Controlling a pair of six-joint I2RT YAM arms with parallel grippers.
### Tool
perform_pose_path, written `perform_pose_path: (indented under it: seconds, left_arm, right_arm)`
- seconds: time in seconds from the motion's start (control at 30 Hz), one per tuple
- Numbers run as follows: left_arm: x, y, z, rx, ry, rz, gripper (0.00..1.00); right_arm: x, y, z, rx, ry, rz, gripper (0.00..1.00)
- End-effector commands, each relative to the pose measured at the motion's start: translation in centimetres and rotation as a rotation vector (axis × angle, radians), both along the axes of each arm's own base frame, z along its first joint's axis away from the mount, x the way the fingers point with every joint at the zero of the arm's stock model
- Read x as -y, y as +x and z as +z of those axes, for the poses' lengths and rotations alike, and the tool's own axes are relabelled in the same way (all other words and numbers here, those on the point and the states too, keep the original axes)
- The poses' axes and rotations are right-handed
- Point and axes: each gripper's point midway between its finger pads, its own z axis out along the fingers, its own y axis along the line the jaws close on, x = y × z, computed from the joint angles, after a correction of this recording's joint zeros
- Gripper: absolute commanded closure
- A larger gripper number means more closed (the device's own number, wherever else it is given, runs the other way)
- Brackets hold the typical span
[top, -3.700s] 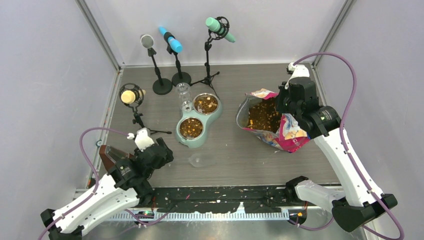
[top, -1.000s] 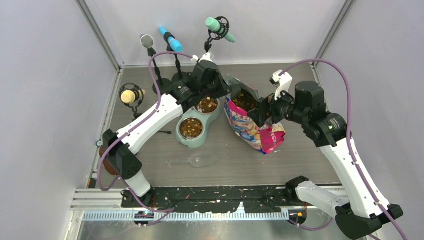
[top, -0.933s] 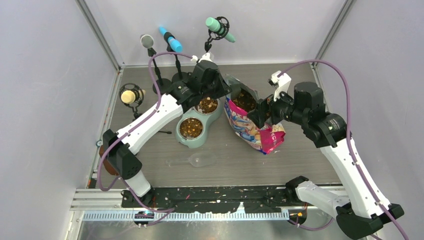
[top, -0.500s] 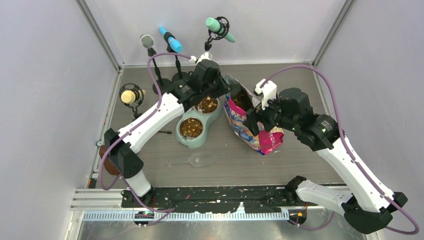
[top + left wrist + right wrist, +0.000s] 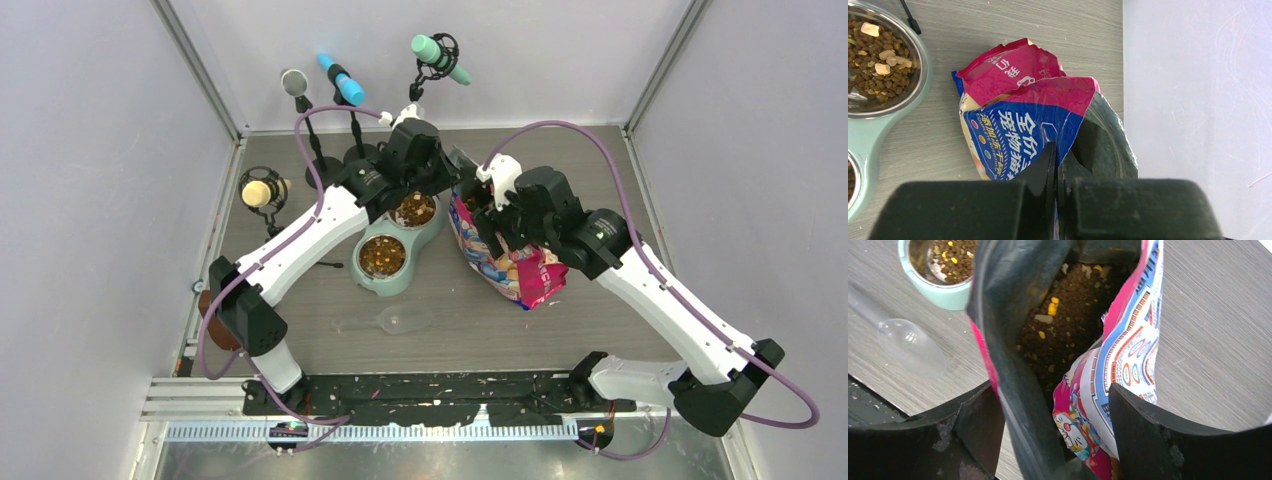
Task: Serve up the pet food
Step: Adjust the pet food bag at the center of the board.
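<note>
The pet food point(image 5: 1058, 325) is observed inside the opened bag point(image 5: 505, 268), which is stood on the table point(image 5: 450, 330) just beside the feeder point(image 5: 388, 288). More is seen in both bowls. The left gripper point(image 5: 1055, 167) jaws are clamped on the bag's upper edge. The right gripper point(image 5: 1052, 395) jaws are held apart, astride the bag's mouth.

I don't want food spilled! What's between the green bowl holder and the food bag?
Only bare grey table lies between the green feeder and the food bag. The left wrist view shows it.
</note>
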Motion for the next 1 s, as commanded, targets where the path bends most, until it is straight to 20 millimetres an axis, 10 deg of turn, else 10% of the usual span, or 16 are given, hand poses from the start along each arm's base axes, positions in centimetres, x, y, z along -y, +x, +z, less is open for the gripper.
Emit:
perform_pose_path:
  seconds: [0.0,0.13,0.27,0.47,0.7,0.97]
  left_arm:
    - [-0.9,2.1,13.8,0.313,-0.294,0.083,1.0]
    - [-0.8,2.4,13.9,0.327,-0.296,0.09,0.97]
    - [-1.7,2.2,14.3,0.377,-0.282,0.106,0.66]
    - [-2.6,0.7,14.6,0.515,-0.17,0.002,0.33]
    - [-7.1,1.2,12.1,0.699,0.246,-0.095,0.25]
    - [-3.8,1.1,9.9,0.818,0.308,-0.628,0.22]
  right_arm:
    - [-2.1,-0.1,2.5,0.045,0.063,0.086,0.24]
    - [-1.6,0.4,2.4,0.054,0.043,0.048,0.53]
    - [-0.1,1.2,2.3,0.09,-0.01,-0.013,0.92]
    - [0.4,1.5,2.5,0.102,-0.024,-0.007,0.95]
    - [0.9,0.4,3.5,0.167,-0.008,0.089,0.95]
    - [1.8,-0.9,2.4,0.181,-0.044,0.265,0.95]
